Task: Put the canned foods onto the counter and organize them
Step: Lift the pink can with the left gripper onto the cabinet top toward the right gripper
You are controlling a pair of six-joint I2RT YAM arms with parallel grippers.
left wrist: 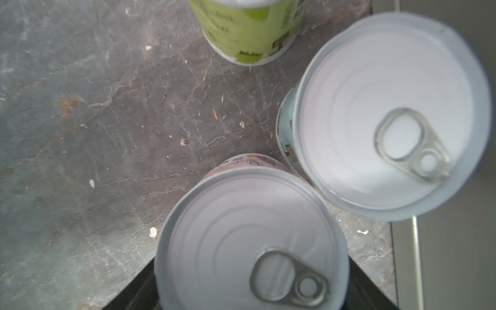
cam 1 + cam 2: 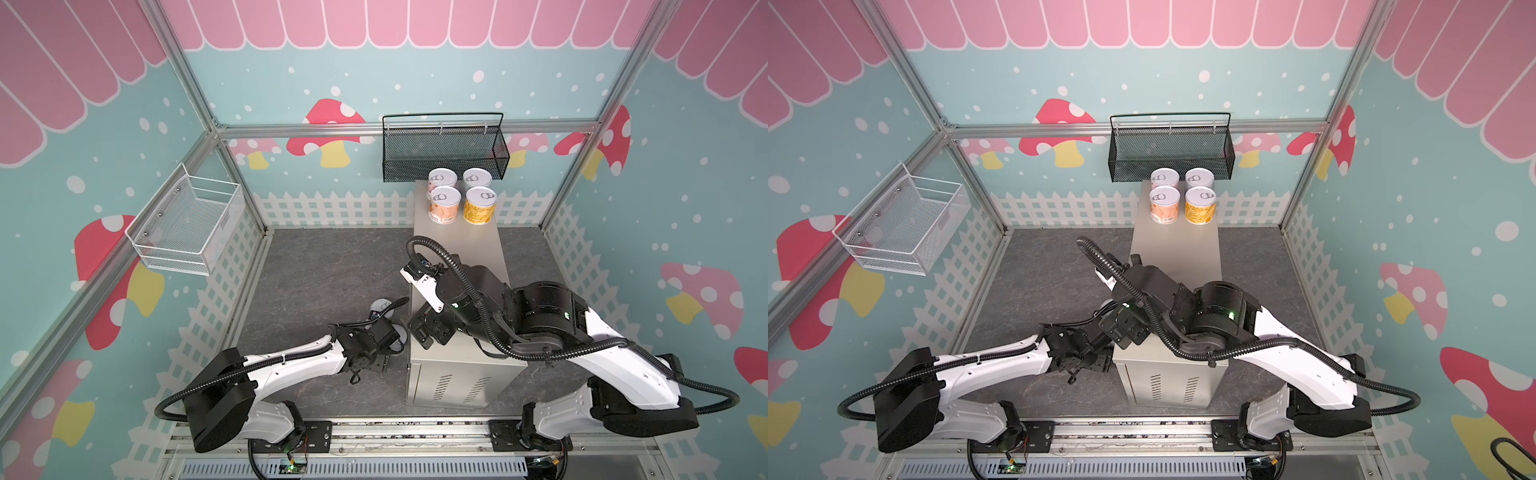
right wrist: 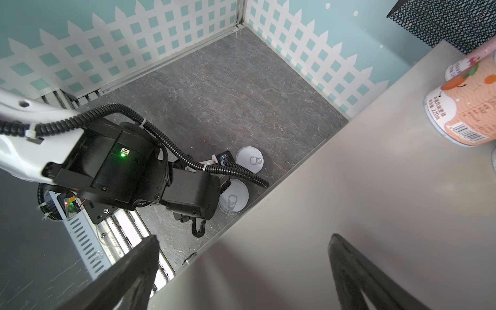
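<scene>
The counter [image 2: 457, 245] is a tall beige cabinet with several cans at its far end, a pink one [image 2: 444, 205] and a yellow one [image 2: 480, 205] in front. Three more cans stand on the floor beside it. My left gripper [image 1: 252, 268] is down there, its black fingers [image 1: 139, 292] shut against the sides of a pink-labelled can [image 1: 241, 214]. A white-blue can [image 1: 389, 115] stands by the counter wall and a green can [image 1: 247, 29] farther off. Above the counter's near end my right gripper [image 3: 244, 237] is open and holds nothing.
A black mesh basket [image 2: 444, 153] hangs on the back wall just behind the cans. A white wire basket [image 2: 187, 224] hangs on the left wall. The floor [image 2: 324, 270] is dark stone. The arms' mounting rail [image 2: 407, 434] runs along the front.
</scene>
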